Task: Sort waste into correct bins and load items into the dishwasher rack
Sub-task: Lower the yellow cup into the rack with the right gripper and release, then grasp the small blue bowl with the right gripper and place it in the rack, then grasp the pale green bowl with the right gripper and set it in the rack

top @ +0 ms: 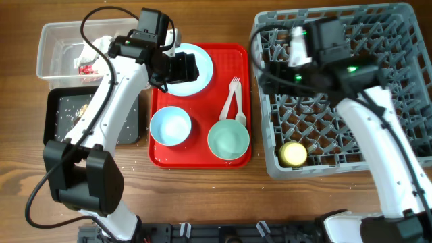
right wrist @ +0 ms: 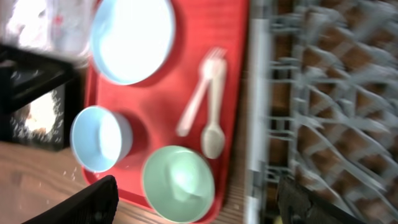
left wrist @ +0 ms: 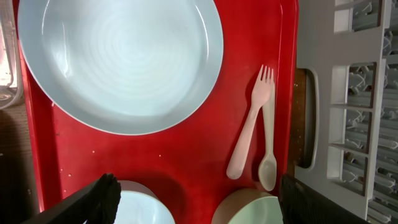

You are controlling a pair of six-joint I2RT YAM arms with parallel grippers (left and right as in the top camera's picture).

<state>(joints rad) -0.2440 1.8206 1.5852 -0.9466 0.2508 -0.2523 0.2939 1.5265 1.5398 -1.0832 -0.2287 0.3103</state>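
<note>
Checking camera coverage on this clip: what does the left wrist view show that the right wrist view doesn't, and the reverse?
Only the left wrist: the fork with its tines sharp. Only the right wrist: the right fingers, the black tray holding scraps, and the blue bowl and green bowl whole. Both: the left fingers, plate, fork, spoon, red tray and part of the rack.

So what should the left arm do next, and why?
Probably move the left gripper away to the left, open, leaving the plate on the tray. Its jaws are open and empty above the plate, which lies bare on the red tray.
</note>
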